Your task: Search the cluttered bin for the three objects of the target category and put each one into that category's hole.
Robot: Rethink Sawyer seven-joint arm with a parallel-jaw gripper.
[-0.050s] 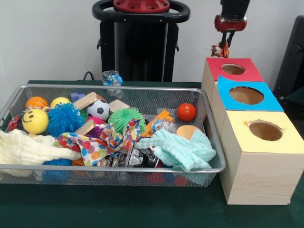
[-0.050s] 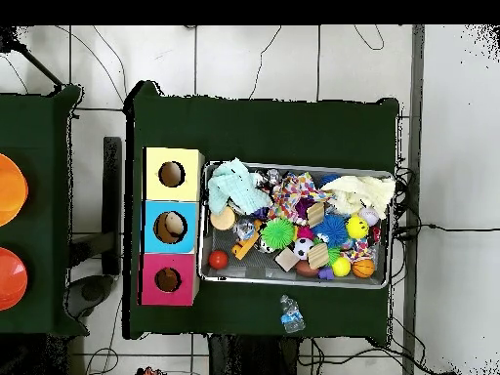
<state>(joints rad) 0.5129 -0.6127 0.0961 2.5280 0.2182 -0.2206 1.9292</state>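
Hovering behind the red-topped box (image 1: 233, 69), the gripper (image 1: 222, 49) is pinching what looks like a small striped object, while the mesh bin (image 1: 209, 124) beside it is sitting full.

Low front, high overhead; shared bin (image 1: 114, 168).

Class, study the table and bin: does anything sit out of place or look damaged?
Yes. A plastic bottle lies on the table behind the mesh bin, outside it. The yellow box's hole also has a ragged, torn edge.

Black arm segment (image 1: 234, 8), red collar, thin dark jaws, black pedestal (image 1: 141, 45), red cap
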